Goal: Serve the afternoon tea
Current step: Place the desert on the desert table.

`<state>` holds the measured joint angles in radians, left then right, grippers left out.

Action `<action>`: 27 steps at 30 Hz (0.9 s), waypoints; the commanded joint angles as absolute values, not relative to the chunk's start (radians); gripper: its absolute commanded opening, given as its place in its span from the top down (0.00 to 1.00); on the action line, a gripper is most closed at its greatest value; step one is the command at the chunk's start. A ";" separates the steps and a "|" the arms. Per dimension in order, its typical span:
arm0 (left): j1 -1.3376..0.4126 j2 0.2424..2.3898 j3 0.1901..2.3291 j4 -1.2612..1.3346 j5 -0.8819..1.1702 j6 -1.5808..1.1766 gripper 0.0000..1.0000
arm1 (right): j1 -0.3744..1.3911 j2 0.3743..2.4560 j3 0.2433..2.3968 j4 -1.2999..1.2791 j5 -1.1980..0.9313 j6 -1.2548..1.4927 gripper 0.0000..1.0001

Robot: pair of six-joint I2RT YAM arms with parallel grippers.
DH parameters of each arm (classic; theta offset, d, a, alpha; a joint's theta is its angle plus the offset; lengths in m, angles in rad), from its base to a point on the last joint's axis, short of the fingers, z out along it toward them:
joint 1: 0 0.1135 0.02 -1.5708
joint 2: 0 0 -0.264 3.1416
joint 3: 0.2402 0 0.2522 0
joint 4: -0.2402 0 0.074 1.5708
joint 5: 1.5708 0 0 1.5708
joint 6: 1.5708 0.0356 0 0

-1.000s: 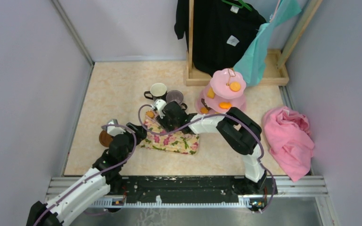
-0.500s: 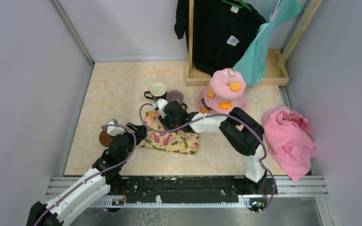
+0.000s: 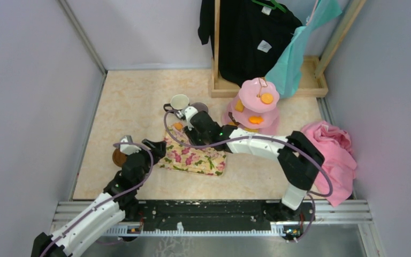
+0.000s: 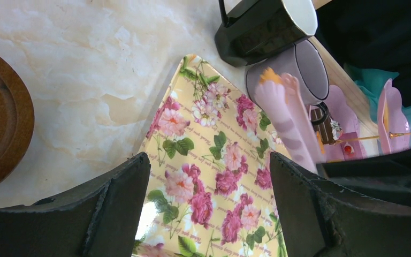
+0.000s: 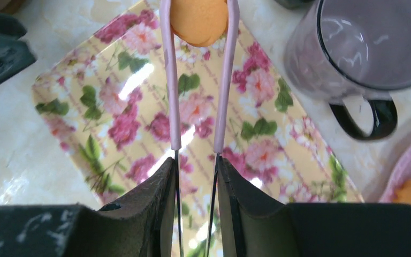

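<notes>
- Your right gripper is squeezed narrow on the tongs. Each finger presses one pink arm, and the arms run nearly parallel out to the tips.
- The tips of the tongs pinch a round orange snack.
- That snack is at the far-left corner of the tray, near the smoky mug. You cannot tell from these views whether it touches the tray or hangs just above it.
- Your left gripper has its fingers spread wide and holds nothing. It hovers low over the near-left part of the tray.
- A brown coaster lies flat on the table just to the left of the left gripper, off the tray. You can see only the one.
- The black mug stands upright on the table beyond the tray, with its handle to the left.
- The smoky mug is just to the right of the black mug, also upright. In the top view the right wrist partly hides it.
- The stand is to the right of the mugs and upright. It carries orange snacks on its top tier and on the tiers below.
- A pink cloth lies bunched at the right edge of the table, well apart from the tray.
- At the back, black and teal clothes hang on a wooden rack.
</notes>
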<state>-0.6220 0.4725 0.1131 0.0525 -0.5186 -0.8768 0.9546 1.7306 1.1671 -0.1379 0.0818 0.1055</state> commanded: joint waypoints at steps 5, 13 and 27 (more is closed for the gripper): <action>-0.625 0.448 0.113 0.064 -0.526 -0.830 0.12 | 1.046 1.429 1.116 -0.304 0.263 0.212 0.89; -0.625 0.473 0.116 0.118 -0.493 -0.784 0.12 | 1.055 1.191 1.133 -0.486 0.377 0.334 0.89; -0.626 0.603 0.177 0.221 -0.379 -0.690 0.12 | 1.004 1.125 1.339 -0.850 0.667 0.455 0.89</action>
